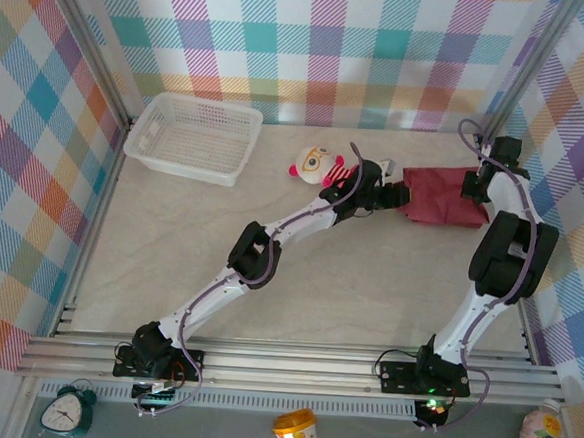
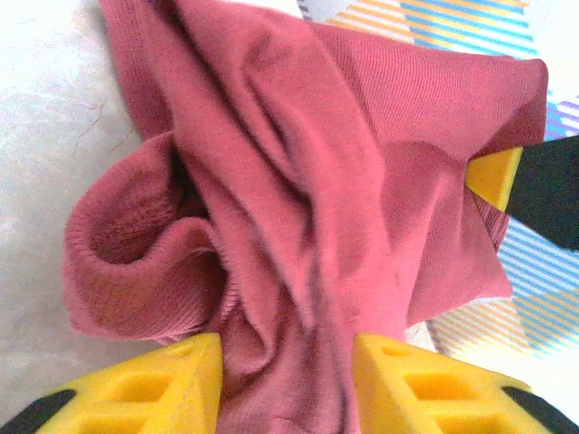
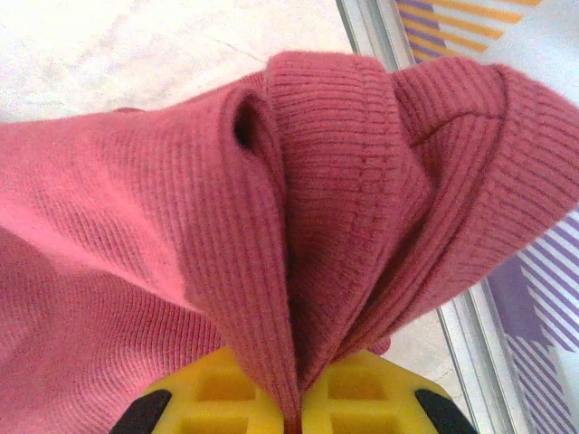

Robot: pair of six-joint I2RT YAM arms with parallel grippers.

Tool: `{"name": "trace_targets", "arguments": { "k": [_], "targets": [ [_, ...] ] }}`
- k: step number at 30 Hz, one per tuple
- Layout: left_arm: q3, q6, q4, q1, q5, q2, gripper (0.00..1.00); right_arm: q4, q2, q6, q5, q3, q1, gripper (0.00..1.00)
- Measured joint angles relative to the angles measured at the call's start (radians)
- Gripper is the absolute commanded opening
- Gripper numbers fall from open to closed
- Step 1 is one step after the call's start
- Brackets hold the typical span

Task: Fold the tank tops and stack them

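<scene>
A dark red tank top point(image 1: 439, 196) lies folded into a rough rectangle at the far right of the table. My left gripper point(image 1: 399, 193) is at its left edge. In the left wrist view its yellow fingers point(image 2: 287, 380) stand apart, with bunched cloth point(image 2: 344, 181) lying loosely between them. My right gripper point(image 1: 478, 182) is at the top's right edge. In the right wrist view its jaws point(image 3: 303, 407) are pinched tight on a ribbed fold of the tank top point(image 3: 317, 181), which is lifted off the table. A yellow fingertip point(image 2: 493, 176) of the right gripper shows at the cloth's far side.
A small striped plush doll point(image 1: 316, 165) lies just left of the left gripper. A white basket point(image 1: 192, 137) stands at the back left. The aluminium frame rail point(image 3: 470, 334) and the checked wall run close along the right of the cloth.
</scene>
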Motion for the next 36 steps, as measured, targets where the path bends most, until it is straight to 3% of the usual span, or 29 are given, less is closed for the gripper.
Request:
{"name": "trace_targets", "arguments": {
  "k": [2,13,22,24,27,30,36],
  "targets": [
    [0.0,-0.001,-0.006,0.002,-0.003,0.001,0.5,0.0,0.031,-0.006,0.01,0.016,-0.001,0.32],
    [0.002,0.119,-0.193,0.023,0.002,-0.051,0.78,-0.021,0.046,0.016,-0.022,0.08,-0.009,0.75],
    [-0.037,0.334,-0.568,0.064,-0.011,-0.387,0.89,0.108,-0.295,0.159,-0.315,-0.192,-0.008,0.91],
    [-0.158,0.376,-0.605,0.078,-0.029,-0.523,0.9,0.151,-0.343,0.182,-0.357,-0.251,0.005,0.93],
    [-0.504,0.414,-0.584,0.104,-0.058,-0.792,0.94,0.234,-0.392,0.205,-0.373,-0.365,0.04,1.0],
    [-0.877,0.423,-0.548,0.159,-0.098,-1.041,0.97,0.344,-0.43,0.228,-0.365,-0.516,0.101,0.99],
    [-1.422,0.452,-0.484,0.376,-0.242,-1.367,1.0,0.559,-0.453,0.317,-0.293,-0.737,0.208,0.99]
  ]
}}
